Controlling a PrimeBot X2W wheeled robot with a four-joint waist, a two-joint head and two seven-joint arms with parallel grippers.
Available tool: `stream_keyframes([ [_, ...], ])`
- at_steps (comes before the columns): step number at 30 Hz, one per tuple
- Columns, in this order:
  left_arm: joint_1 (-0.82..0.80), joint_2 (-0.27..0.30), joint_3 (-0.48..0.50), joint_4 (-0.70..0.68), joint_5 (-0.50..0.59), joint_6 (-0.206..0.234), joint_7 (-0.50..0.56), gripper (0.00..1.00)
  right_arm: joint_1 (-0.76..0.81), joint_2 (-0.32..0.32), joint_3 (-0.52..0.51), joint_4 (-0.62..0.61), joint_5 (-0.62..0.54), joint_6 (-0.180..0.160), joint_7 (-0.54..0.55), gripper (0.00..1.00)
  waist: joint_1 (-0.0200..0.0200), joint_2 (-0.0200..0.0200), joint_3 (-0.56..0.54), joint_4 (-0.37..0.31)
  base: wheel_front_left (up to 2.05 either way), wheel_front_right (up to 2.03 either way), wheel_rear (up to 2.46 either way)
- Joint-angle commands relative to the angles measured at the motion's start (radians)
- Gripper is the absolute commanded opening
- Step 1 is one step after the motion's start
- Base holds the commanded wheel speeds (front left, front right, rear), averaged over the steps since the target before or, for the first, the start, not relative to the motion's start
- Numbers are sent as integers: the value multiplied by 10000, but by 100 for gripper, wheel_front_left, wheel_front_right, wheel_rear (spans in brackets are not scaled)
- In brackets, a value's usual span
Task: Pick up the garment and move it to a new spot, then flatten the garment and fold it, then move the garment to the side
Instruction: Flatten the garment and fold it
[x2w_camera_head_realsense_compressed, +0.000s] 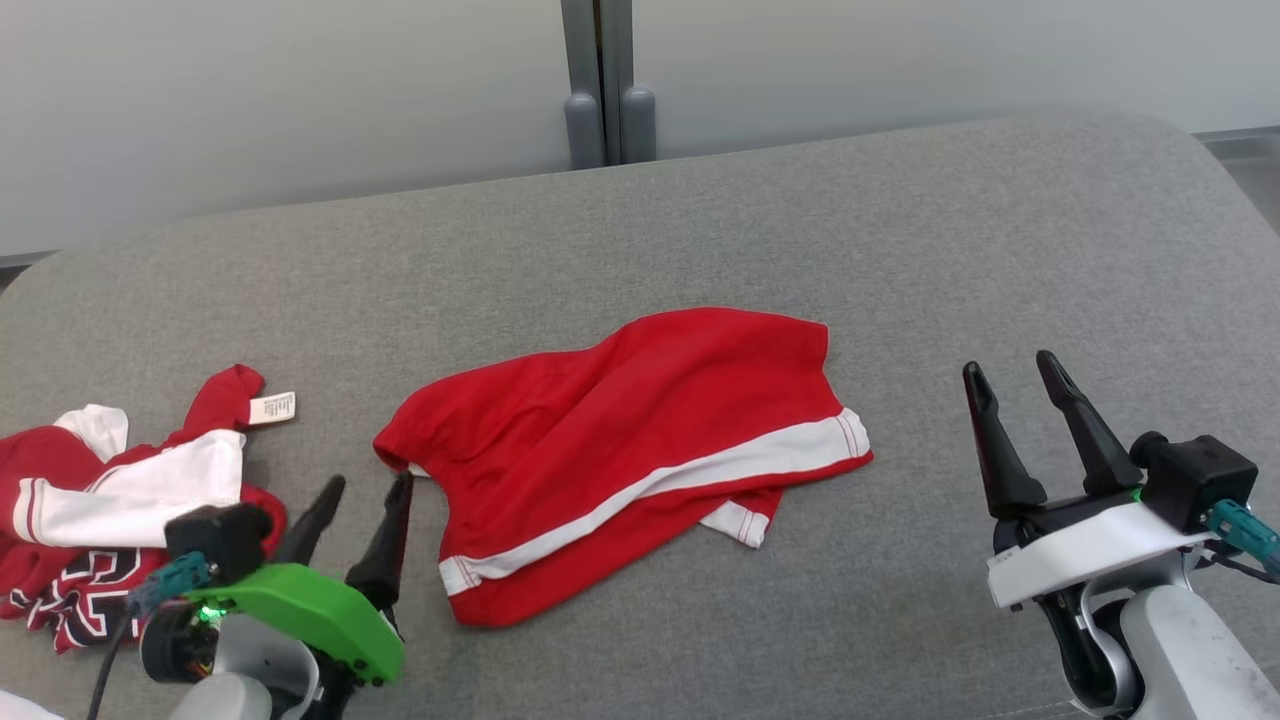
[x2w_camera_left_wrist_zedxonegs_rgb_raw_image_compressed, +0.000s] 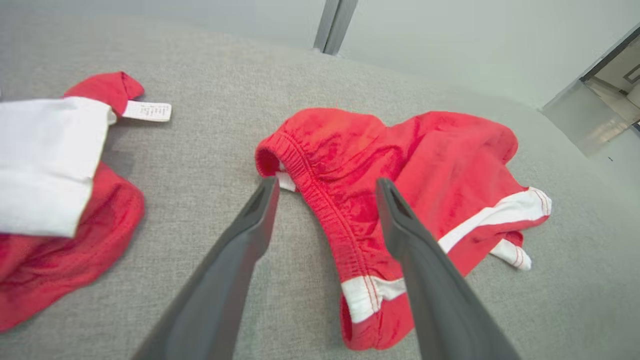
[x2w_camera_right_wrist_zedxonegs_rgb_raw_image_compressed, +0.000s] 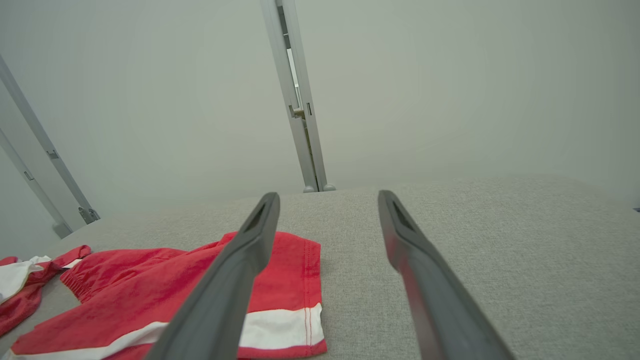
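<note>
Left pincer (x2w_camera_head_realsense_compressed: 368, 482): yours stands spread and empty at the near left of the counter (x2w_camera_head_realsense_compressed: 900, 220), tips just beside the shorts' elastic waistband.
Right pincer (x2w_camera_head_realsense_compressed: 1010, 365): spread and empty too, near right, well apart from the shorts.
Shirt (x2w_camera_head_realsense_compressed: 100, 500): red and white, heaped at the left edge.
Shorts (x2w_camera_head_realsense_compressed: 620, 430): red with a white stripe, rumpled mid-counter.

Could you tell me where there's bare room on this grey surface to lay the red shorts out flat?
The widest bare patch lies between the red shorts and the right claw, and across the far grey surface behind them. The left is crowded: the jersey and left claw leave only a narrow strip.
</note>
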Motion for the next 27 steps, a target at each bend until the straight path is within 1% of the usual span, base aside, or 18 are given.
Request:
stream_keyframes([
  [1,-181,76,96,-144,338,126,-515,100,37,-68,-5,-57,-70,1,-27,100,0,-1,-37,7,0,0,0],
  [5,-214,42,196,-317,954,322,-1669,100,18,-133,51,-166,-163,1,-27,100,0,-1,-121,11,0,0,0],
  [8,-265,60,248,-259,1501,620,-2364,100,-83,-208,-2,-260,-223,1,-27,100,0,-1,-170,-15,0,0,0],
  [12,-255,55,372,-84,2356,1138,-2810,100,-86,-230,-57,-317,-255,1,-27,100,0,-1,-198,-45,0,0,0],
  [14,-164,-108,552,21,2593,1265,-2901,100,-46,-210,-84,-323,-255,1,-27,100,0,-1,-186,-54,0,0,0],
  [17,-45,-361,1055,-125,3042,1299,-2932,100,52,-116,-78,-291,-245,1,-27,100,0,-1,-151,-64,0,0,0],
  [19,220,-665,1452,-203,3235,1171,-2920,100,94,-89,-60,-251,-233,1,-27,100,0,-1,-130,-84,0,0,0],
  [20,338,-834,1599,-196,3290,990,-2912,100,90,-85,-49,-228,-222,1,-27,100,0,-1,-119,-99,0,0,0],
  [24,538,-1209,2163,-236,3716,419,-2916,100,-5,-117,-187,-111,-166,1,-27,100,0,-1,-76,-129,0,0,0],
  [27,628,-1452,2467,-158,3999,130,-2918,100,-56,-119,-263,-97,-154,1,-27,100,0,-1,-50,-128,0,0,0],
])
